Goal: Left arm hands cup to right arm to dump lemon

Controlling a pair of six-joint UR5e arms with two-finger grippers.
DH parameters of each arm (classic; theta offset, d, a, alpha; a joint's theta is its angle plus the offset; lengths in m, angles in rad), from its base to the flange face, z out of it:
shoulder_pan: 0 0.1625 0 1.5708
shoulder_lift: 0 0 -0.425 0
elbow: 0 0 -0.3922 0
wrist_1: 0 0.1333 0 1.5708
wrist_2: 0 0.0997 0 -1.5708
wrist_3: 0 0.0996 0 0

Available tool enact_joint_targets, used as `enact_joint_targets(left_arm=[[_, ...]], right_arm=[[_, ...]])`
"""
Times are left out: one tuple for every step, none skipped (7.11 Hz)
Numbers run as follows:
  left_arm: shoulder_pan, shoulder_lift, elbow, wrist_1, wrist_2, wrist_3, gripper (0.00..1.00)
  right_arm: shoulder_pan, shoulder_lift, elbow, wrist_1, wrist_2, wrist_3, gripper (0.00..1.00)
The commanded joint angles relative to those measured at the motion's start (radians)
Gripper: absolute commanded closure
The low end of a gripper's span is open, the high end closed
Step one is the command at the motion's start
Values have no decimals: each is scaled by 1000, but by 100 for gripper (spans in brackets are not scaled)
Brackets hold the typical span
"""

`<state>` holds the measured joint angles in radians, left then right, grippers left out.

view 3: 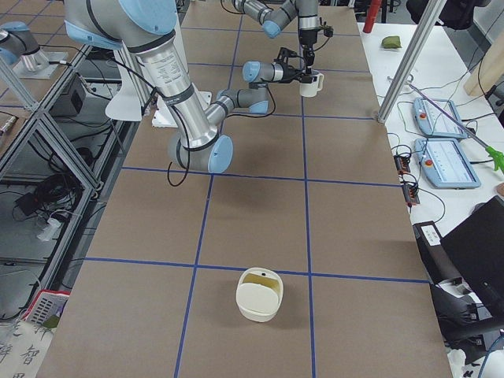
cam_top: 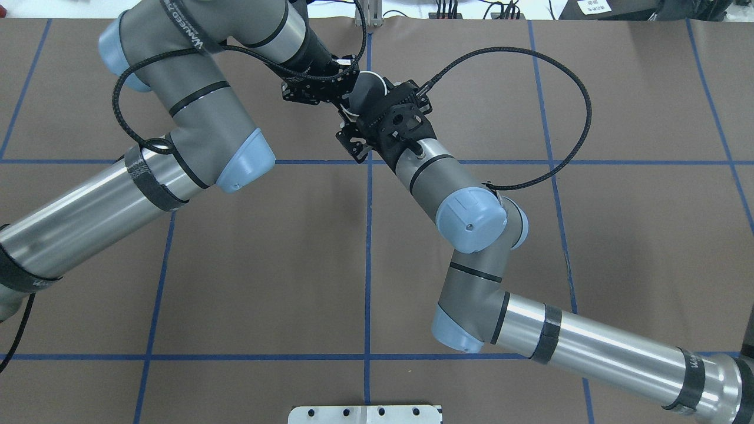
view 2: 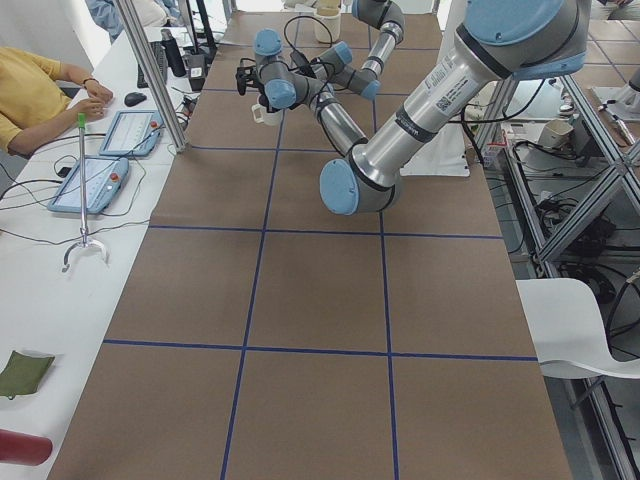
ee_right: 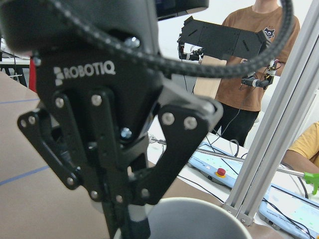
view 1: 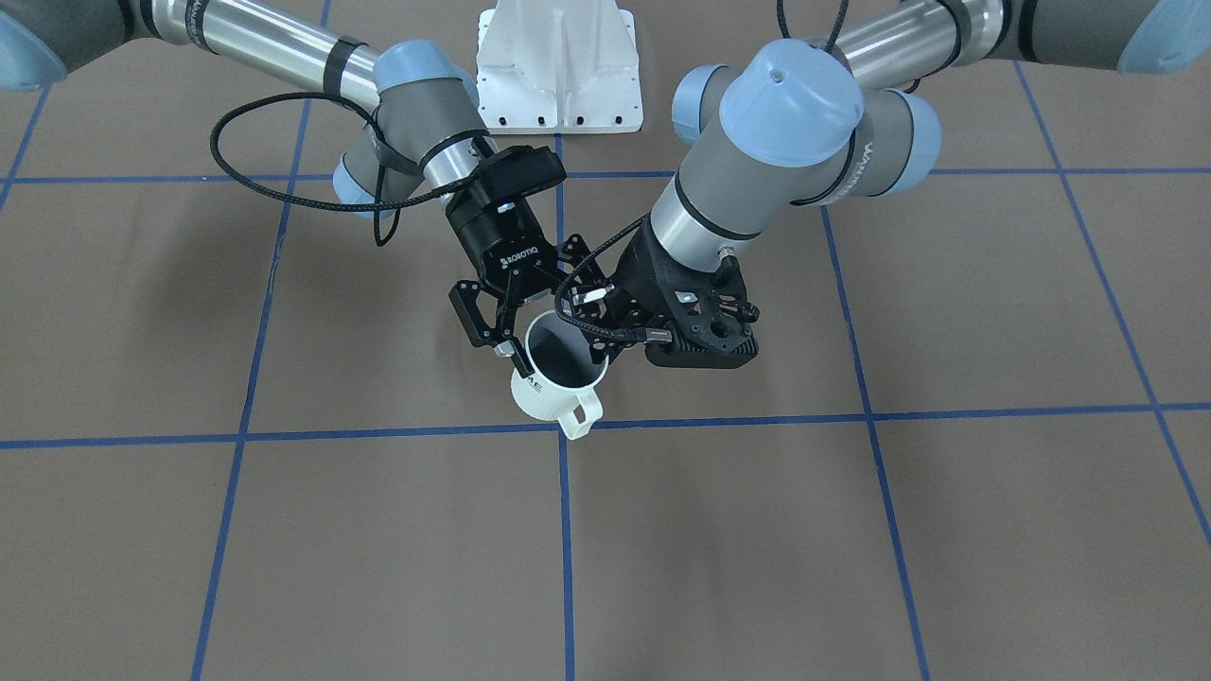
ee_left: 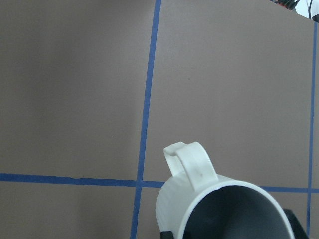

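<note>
Your table (view 1: 284,549) fills most of every view: a brown sheet ruled into big squares by blue tape (view 1: 565,567), with the robot's white base plate (view 1: 558,66) at the robot's edge. Along your side runs a white bench (view 2: 40,300) with two control tablets (view 2: 90,185) and aluminium posts (view 2: 152,80). One person in yellow (view 2: 30,95) sits at it and another in a brown shirt (ee_right: 239,69) stands nearby. At the table's right end lies a pale cream tub (view 3: 258,295), well apart from both arms.

The left arm (cam_top: 194,106) rides high, and the left gripper (ee_right: 130,214) points straight down, fingers clamped on the rim of the cup (view 1: 544,402). The right arm (cam_top: 589,347) sits lower. The right gripper (view 1: 530,331) lies level, aimed at your bench, fingers spread wide with one fingertip (view 1: 511,352) just beside the cup's outer wall. You cannot tell whether that pair presses on it.

The cup hangs upright above the table, near the centre tape line. It is white with a ribbed wall and grey inside, its loop handle (view 1: 585,416) turned toward your side, and the black letters on its wall are partly hidden by that fingertip
</note>
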<state>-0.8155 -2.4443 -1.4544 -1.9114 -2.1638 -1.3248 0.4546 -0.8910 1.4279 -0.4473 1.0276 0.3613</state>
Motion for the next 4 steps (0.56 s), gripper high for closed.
enact_joint_targets(left_arm=[[-1,1,3,2,7,-1,100],[-1,1,8,2,7,-1,100],[-1,1,9,2,9,-1,100],[-1,1,9,2,16,-1,100]], right_arm=[[-28,-17,28,2,-32,-7,1],[-52,-25,43,2,-64,-8,1],[-77,-43,63,2,-90,-8,1],[-112,-78,109,2,-125,-10,1]])
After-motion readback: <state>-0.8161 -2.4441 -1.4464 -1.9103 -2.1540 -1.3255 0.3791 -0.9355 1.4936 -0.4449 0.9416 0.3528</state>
